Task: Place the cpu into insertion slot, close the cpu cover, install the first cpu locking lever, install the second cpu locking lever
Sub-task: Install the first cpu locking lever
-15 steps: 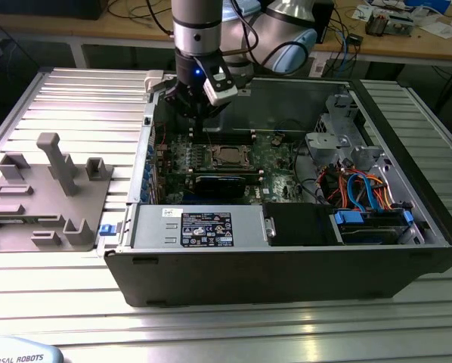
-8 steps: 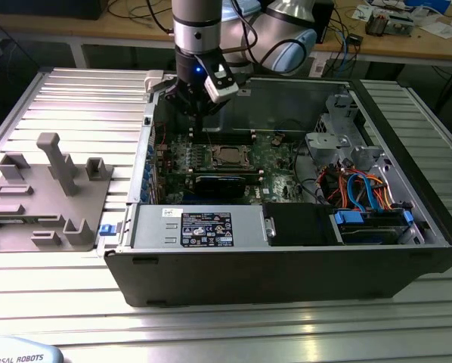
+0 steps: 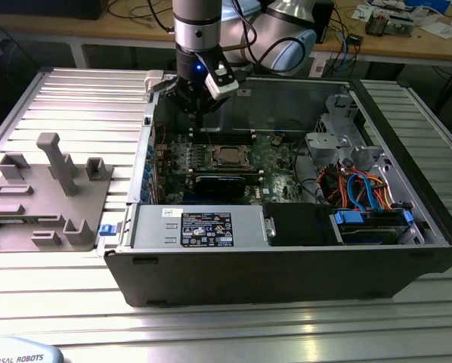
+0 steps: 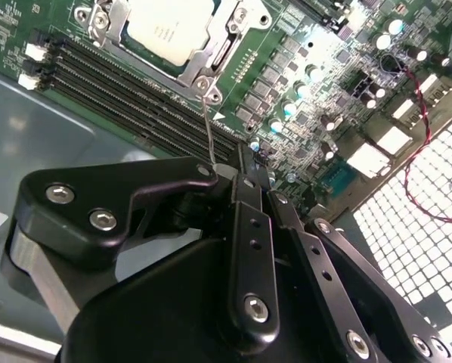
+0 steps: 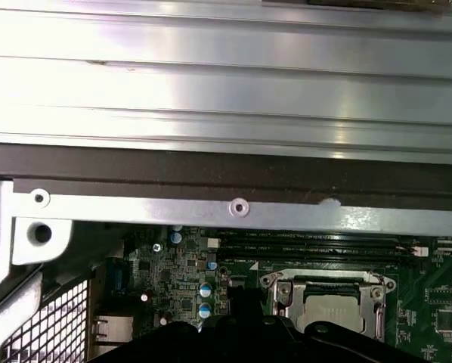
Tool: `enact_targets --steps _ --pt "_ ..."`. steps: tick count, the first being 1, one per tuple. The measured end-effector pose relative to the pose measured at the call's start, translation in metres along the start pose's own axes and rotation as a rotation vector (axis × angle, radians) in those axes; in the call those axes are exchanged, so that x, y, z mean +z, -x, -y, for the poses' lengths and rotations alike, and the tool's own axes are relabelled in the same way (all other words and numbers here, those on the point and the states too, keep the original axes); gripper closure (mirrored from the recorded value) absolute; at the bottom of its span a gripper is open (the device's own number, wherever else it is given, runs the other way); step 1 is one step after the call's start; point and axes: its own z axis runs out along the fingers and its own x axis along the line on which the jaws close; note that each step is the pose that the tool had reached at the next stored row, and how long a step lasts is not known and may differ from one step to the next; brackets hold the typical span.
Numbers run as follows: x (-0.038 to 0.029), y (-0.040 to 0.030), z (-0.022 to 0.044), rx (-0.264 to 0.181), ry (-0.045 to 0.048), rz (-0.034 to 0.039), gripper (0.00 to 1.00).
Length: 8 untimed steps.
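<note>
The cpu (image 4: 169, 26) sits in the insertion slot on the green motherboard (image 4: 301, 91), its dull silver top facing up. The cpu cover (image 4: 211, 54) lies flat around it as a silvery frame. From the cover's corner a thin wire locking lever (image 4: 208, 125) stands up, and its free end meets the tips of my gripper (image 4: 245, 155), which is shut. Whether the lever is pinched or only touched I cannot tell. In the exterior view my gripper (image 3: 199, 113) hangs inside the open case, just behind the cpu (image 3: 227, 156). The first wrist view shows the cpu (image 5: 332, 311) framed by the cover (image 5: 286, 296).
Long black memory slots (image 4: 120, 83) run beside the socket. The case's rear wall (image 5: 211, 204) and a vent grille (image 4: 422, 219) stand close to the gripper. A power supply (image 3: 196, 227) and a drive cage with coloured cables (image 3: 362, 189) occupy the case's front and right. A grey fixture (image 3: 52, 189) lies outside, at the exterior view's left.
</note>
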Motion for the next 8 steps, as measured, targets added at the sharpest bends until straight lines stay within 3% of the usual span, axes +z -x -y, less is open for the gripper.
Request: enact_targets --steps 8 --pt "0.0001 0.0034 0.0001 0.000 0.0001 0.0000 0.89"
